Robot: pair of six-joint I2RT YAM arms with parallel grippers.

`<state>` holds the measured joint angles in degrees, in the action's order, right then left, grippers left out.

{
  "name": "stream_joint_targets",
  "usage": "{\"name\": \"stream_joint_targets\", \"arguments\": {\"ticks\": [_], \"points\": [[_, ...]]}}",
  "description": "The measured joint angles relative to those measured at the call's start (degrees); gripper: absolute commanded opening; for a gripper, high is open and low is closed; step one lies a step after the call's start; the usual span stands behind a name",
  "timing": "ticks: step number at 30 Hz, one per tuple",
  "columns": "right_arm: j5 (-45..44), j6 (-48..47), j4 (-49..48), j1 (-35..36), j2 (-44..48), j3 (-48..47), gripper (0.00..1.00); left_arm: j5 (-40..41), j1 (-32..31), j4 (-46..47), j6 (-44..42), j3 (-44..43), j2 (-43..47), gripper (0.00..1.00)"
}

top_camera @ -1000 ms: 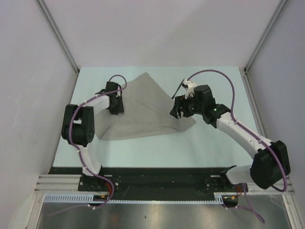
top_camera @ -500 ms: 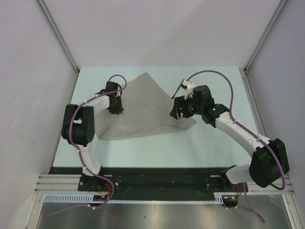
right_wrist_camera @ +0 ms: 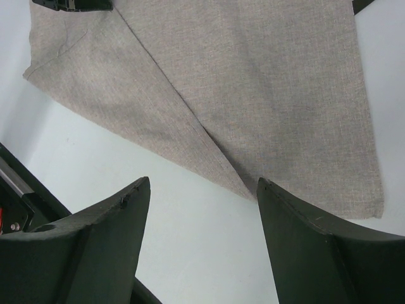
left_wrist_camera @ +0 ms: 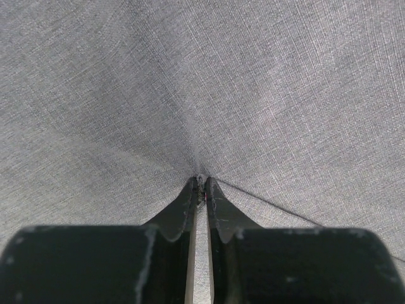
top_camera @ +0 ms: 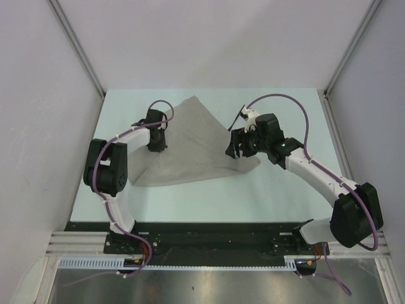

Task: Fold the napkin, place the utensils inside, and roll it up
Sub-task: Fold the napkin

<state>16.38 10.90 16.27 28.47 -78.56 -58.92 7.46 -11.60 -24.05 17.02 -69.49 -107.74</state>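
The grey-beige napkin (top_camera: 190, 145) lies folded into a rough triangle on the pale table. My left gripper (top_camera: 157, 144) sits at its left edge, shut, with the fabric pinched between the fingertips (left_wrist_camera: 201, 180); cloth (left_wrist_camera: 285, 95) fills that view. My right gripper (top_camera: 235, 151) is open and empty, hovering over the napkin's right corner; between its fingers (right_wrist_camera: 202, 183) I see bare table and the napkin's lower edge (right_wrist_camera: 266, 82). The thin black utensil (top_camera: 238, 119) lies beside the napkin's right edge, just beyond the right gripper; its end shows at the top right of the right wrist view (right_wrist_camera: 362, 5).
The pale green table (top_camera: 285, 114) is boxed in by white walls at left, back and right. A black rail (top_camera: 209, 234) with the arm bases runs along the near edge. The left gripper's body shows at the top left of the right wrist view (right_wrist_camera: 69, 4).
My left gripper has shifted slightly right and farther back, now pinching the napkin. The right gripper has stayed nearly still and open.
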Motion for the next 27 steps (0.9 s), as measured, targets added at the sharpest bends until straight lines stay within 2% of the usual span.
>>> {"name": "stream_joint_targets", "arguments": {"ticks": [6, 16, 27], "points": [[0.0, 0.0, 0.13, 0.0, -0.02, 0.0, 0.74, 2.01, -1.53, -2.05, -0.02, -0.81, 0.72, 0.13], [0.0, -0.22, 0.28, 0.0, -0.02, 0.0, 0.74, 2.49, -1.68, -3.17, 0.0, -1.25, 0.72, 0.25], [0.02, -0.39, 1.05, 0.0, -0.42, 0.02, 0.74, 2.51, -1.68, -3.13, 0.04, -1.25, 0.72, 0.28]]}}
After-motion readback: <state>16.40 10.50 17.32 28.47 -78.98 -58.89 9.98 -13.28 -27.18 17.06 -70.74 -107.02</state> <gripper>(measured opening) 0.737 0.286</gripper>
